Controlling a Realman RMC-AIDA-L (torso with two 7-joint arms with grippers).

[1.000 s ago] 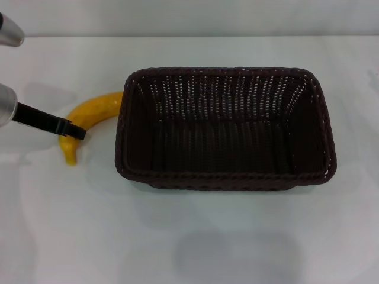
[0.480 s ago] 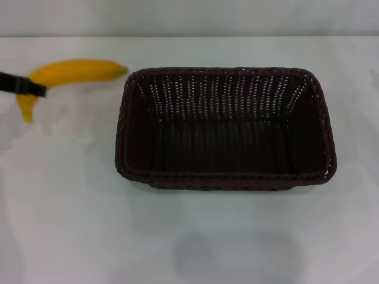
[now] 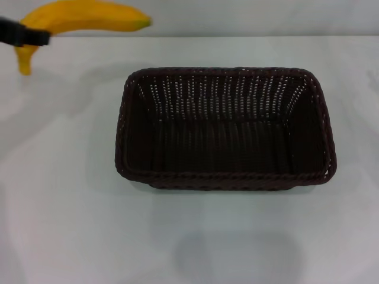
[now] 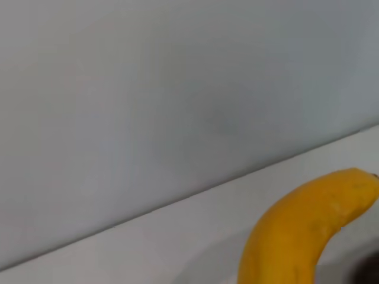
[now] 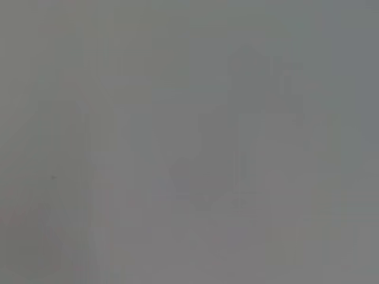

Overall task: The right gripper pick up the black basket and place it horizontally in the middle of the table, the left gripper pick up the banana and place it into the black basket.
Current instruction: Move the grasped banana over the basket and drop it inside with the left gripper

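Left gripper point(image 3: 26, 36) is pinching the banana point(image 3: 83, 16) near its stem end, holding it in the air at the far left corner of my head view, well clear of the bench point(image 3: 65, 225). Only the tip of one black finger shows at the picture's left edge, laid across the yellow fruit, with the short stem end hanging down below it and the long curved body pointing toward the middle. On the left wrist view I see the banana's blunt end against the pale wall and the bench's back edge, nothing more of the gripper. The black basket point(image 3: 225, 177) sits lengthwise across the middle of the bench, upright and empty, its rim well apart from the banana. I judge the basket half of the job done, and the pick of the banana done too. What is left is to carry the fruit across over the open basket, lower it inside and let go. Right gripper is nowhere in my views; its wrist camera gives me only a flat grey field.
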